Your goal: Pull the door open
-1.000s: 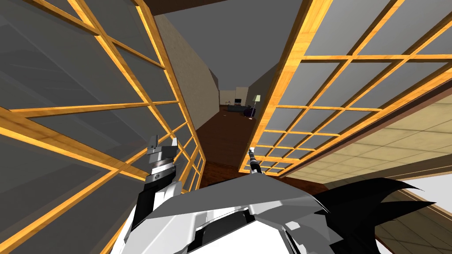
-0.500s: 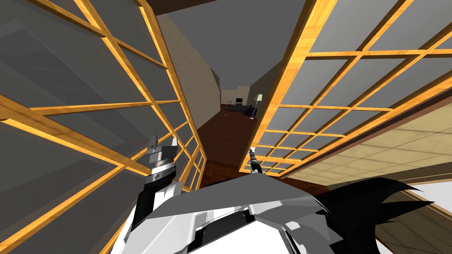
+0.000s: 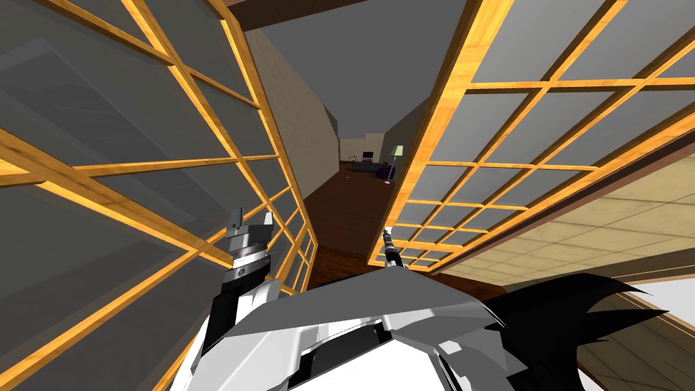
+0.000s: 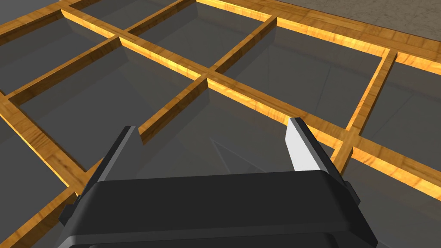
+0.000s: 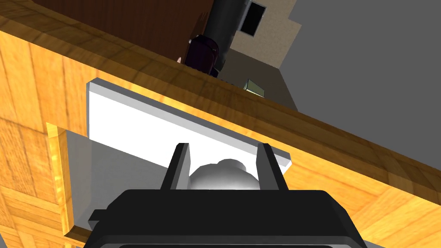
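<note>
Both lattices have slid slightly across the head view since a second ago, while my arms sit at the same spots.

From the head, my left forearm reaches up and forward. The left gripper (image 3: 252, 218) is spread, just beside the lattice panel (image 3: 136, 166) on that side. My right arm stretches straight ahead, with the right gripper (image 3: 387, 235) small at the near edge of the door (image 3: 444, 102), a wooden frame with grey panes.

From the left wrist, the left gripper (image 4: 211, 128) holds its fingers wide apart with nothing between them. The panel's wooden bars and grey panes lie close ahead of the fingertips.

From the right wrist, the right gripper (image 5: 223, 148) pinches a rounded grey knob (image 5: 224, 174), one finger pressed on each side. The knob sits on a white plate (image 5: 142, 118) fixed to the door's wood, straight ahead of my palm.
</note>
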### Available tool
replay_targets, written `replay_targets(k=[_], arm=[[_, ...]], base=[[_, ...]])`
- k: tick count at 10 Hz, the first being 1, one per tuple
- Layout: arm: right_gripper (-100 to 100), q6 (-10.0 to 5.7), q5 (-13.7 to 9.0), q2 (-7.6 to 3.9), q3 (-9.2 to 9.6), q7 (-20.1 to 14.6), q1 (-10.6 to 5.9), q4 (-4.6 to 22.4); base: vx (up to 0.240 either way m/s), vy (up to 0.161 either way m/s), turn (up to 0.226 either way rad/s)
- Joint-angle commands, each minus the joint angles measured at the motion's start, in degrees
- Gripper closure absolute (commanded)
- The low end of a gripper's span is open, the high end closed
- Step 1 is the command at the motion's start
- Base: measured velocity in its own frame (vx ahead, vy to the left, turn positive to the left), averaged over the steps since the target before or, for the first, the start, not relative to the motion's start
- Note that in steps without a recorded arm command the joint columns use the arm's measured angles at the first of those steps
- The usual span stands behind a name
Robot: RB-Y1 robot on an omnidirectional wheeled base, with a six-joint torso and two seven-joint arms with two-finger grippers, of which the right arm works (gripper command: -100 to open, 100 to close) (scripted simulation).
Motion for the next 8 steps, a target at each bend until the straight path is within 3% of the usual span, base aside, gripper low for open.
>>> replay_targets(k=[1,6,8], arm=[[100,-1.16,-1.0,-1.67,-0.97,-2.8,0.38,1.3],[100,-2.07,-2.7,-2.25,0.12,-9.6,0.62,1.4],[100,-2.07,-2.7,-2.25,0.12,-9.9,0.62,1.4]], base=[[-0.025,0.003,0.049],[-0.046,-0.009,0.055],[-0.008,-0.002,0.015]])
